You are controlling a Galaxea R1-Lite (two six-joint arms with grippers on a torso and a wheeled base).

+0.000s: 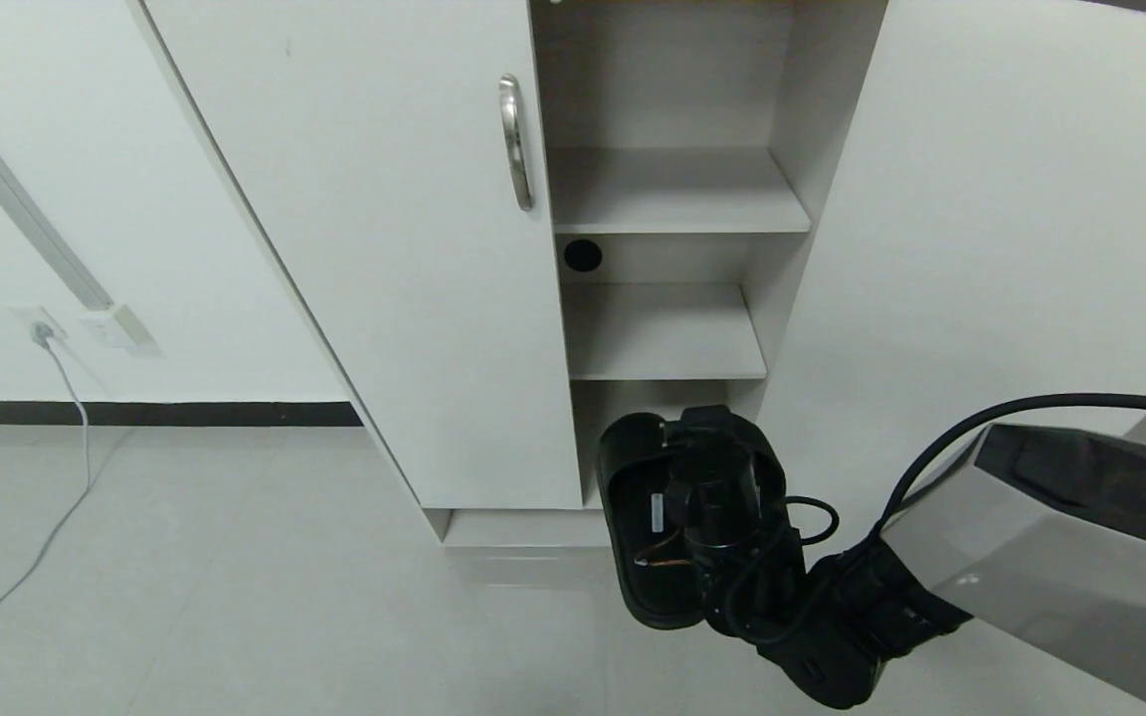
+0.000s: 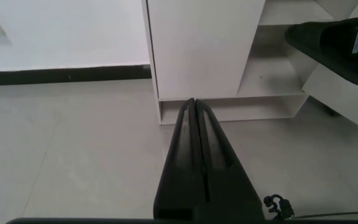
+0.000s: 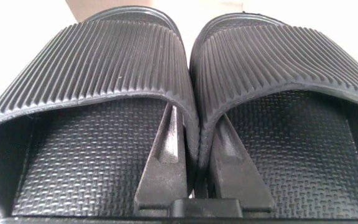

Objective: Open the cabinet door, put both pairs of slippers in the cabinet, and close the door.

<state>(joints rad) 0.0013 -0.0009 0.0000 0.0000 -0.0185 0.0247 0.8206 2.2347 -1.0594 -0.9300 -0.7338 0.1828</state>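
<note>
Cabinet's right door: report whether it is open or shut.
Open: the right door stands angled outward, baring the shelves behind.

The right gripper (image 1: 707, 457) covers most of the black slippers (image 1: 633, 517) and, with them, hides the cabinet's (image 1: 672, 189) bottom compartment at six o'clock, while the open door (image 1: 981, 249) at three o'clock runs off the top and right edges.

Far to the left of my right claw (image 1: 707, 477) I see a wall socket (image 1: 39, 328), its grey cable (image 1: 76, 438) trailing onto the pale tiled floor (image 1: 235, 597). A black skirting strip (image 1: 135, 413) edges the white wall (image 1: 86, 149), and a slanted conduit (image 1: 16, 199) meets a small box (image 1: 120, 328) just beside the socket.
</note>
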